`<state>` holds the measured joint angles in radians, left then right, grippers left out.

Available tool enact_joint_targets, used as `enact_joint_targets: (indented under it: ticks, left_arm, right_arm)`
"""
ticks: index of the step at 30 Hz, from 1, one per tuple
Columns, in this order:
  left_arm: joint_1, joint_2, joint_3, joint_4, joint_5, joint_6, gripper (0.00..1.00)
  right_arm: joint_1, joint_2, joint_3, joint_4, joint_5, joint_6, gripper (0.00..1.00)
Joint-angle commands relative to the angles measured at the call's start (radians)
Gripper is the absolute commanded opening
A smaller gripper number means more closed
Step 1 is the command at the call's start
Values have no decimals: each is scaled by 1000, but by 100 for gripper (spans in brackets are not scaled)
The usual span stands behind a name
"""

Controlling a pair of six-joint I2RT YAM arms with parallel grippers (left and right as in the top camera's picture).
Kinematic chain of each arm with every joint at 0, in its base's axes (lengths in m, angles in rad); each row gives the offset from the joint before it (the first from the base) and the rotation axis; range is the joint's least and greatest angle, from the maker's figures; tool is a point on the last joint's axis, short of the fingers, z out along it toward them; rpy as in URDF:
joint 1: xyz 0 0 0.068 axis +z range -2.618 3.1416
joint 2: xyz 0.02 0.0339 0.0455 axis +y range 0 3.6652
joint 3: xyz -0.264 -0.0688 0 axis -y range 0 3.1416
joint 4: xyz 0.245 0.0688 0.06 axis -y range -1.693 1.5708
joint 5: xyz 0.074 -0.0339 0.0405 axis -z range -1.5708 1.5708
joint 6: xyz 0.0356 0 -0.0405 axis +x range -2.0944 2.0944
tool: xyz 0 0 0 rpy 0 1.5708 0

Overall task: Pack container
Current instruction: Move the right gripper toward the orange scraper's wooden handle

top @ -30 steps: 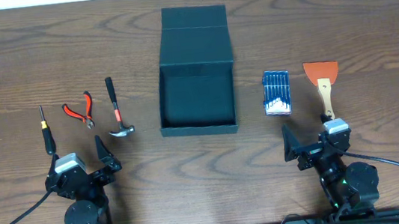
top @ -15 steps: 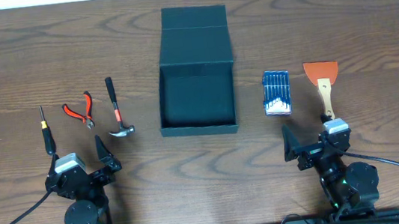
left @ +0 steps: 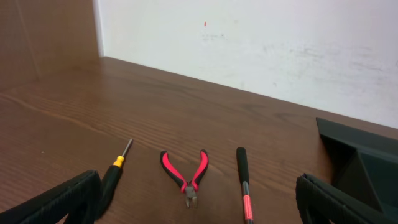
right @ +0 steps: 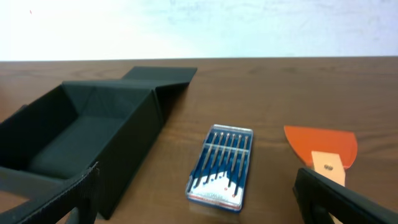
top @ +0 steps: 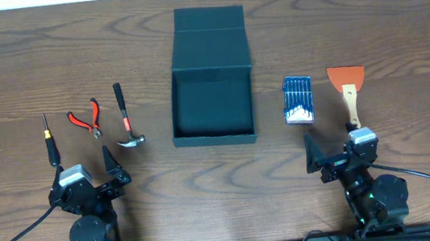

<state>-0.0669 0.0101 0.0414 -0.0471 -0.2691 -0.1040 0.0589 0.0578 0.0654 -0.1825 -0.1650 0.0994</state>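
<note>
The table was the biggest thing. The container sat in the middle of it. It was open, with nothing inside, and its lid lay folded back on the far side of the container.

My left end effector and right end effector were on the near side of the container, one off to each side. Both were spread wide and held nothing. No tool was packed yet, so I judged the step was to pick a first one.

The hammer lay just left of the container. The scraper lay right of the container, with the blue case of bits in between.

I thought the long tools should go in first, laid along the container's long side. I would grab the hammer across the middle of its handle, so the heavy head could not tip it.

Farther left of the container were the pliers, then the thin screwdriver. Those small ones could fill the gaps last.
</note>
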Motion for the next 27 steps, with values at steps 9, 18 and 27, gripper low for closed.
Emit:
enact_joint_targets:
  ticks: [9, 18, 27]
  left_arm:
    - [5, -6, -31, -13, 53, 2, 98]
    - [5, 25, 53, -64, 228, 7, 98]
    - [5, 364, 489, -383, 228, 25, 98]
  right_arm:
    - [-6, -5, -5, -2, -107, 52, 99]
    - [-6, 193, 88, -66, -172, 61, 99]
    - [-6, 725, 583, -280, -137, -77, 99]
